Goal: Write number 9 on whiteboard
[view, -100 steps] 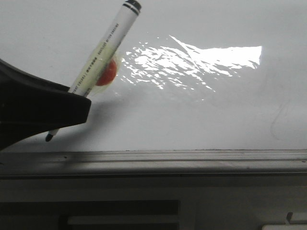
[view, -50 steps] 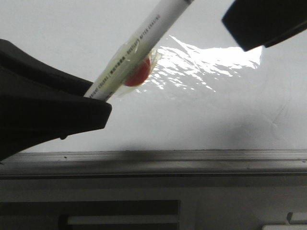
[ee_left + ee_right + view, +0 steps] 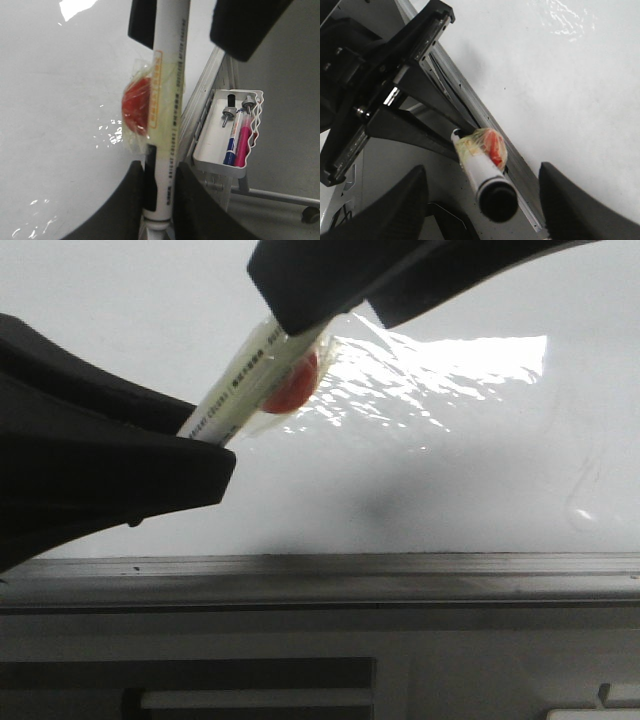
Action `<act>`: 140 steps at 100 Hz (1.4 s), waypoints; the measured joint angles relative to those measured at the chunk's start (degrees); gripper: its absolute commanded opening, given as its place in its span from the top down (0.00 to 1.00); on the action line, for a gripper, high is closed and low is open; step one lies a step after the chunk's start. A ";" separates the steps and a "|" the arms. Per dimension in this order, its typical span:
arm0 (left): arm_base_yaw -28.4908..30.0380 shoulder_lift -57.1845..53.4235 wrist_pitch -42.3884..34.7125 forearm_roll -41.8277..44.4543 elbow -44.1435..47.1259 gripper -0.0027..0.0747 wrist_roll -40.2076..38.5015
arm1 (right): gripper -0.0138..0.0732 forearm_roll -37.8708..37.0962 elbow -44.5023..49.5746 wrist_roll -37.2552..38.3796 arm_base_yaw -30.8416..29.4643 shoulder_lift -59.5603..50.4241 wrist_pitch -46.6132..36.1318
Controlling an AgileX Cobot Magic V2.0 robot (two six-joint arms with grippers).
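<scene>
Left claw (image 3: 159, 200) clamps the white marker pen (image 3: 167, 100); right claw (image 3: 482, 200), open, straddles its back end — close squarely, pull straight.

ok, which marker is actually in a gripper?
The white marker with the red blob taped on, clamped in the left gripper. The blue and pink ones sit in the side tray.

White marker (image 3: 167, 125) with a taped-on red lump (image 3: 137, 111), perhaps a ball; wavy-edged tray (image 3: 212, 160) of pens (image 3: 237, 142).
</scene>
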 measured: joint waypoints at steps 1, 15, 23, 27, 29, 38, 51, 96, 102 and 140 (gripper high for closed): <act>0.00 0.00 0.00 0.00 0.00 0.99 0.00 | 0.41 0.00 0.00 0.00 0.00 -0.02 -0.21; 0.00 0.00 0.00 0.00 0.00 0.99 0.00 | 0.59 0.00 0.00 0.00 0.00 0.71 -1.00; 0.00 0.00 0.00 0.00 0.00 0.99 0.00 | 0.70 0.10 0.00 0.00 0.00 1.16 -1.27; 0.00 0.00 0.00 0.00 0.00 0.99 0.00 | 0.74 0.10 0.00 0.00 0.00 1.55 -1.39; 0.00 0.00 0.00 0.00 0.00 0.99 0.00 | 0.76 0.10 0.00 0.00 0.00 1.65 -1.39; 0.00 0.00 0.49 0.10 0.00 0.99 0.00 | 0.83 1.02 -0.14 0.12 0.12 2.09 -1.74; 0.00 0.00 0.74 0.40 0.00 0.99 0.47 | 0.87 2.15 -0.27 0.12 0.25 2.14 -1.52; 0.00 0.00 0.07 -0.67 0.00 0.54 0.44 | 0.88 1.51 -0.29 0.24 0.25 2.36 -1.66; 0.00 -0.23 0.34 -2.60 0.00 0.54 0.36 | 0.88 1.43 -0.29 0.24 0.25 2.36 -1.78; 0.00 -12.12 8.42 -13.73 0.00 0.54 0.36 | 0.88 1.38 -0.29 1.37 -6.37 -2.69 -2.02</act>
